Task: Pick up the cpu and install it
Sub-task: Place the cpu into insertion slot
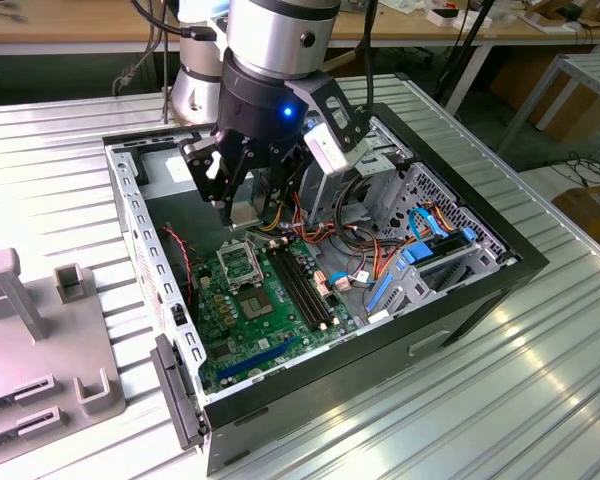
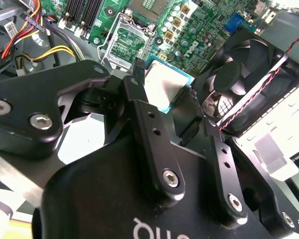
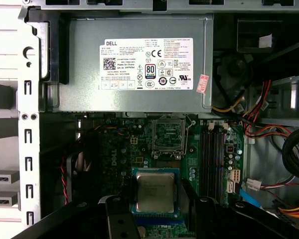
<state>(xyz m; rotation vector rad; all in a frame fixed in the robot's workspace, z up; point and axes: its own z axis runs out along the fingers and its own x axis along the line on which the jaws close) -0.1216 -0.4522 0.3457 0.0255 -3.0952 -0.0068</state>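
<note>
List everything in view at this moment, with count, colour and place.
cpu: one, silver top, gripped in the end effector above the motherboard.
cpu socket: one, black with metal frame, on the motherboard.
motherboard: one, green, inside the computer case.
power supply: one, grey, inside the case, next to the motherboard.
case fan: one, black, beside the motherboard.
computer case: one, black, open, on the table.
table: one, silver, slatted, under everything.
fixture: one, grey, on the table, exterior view's left.
end effector: one, black, shut on the cpu.
</note>
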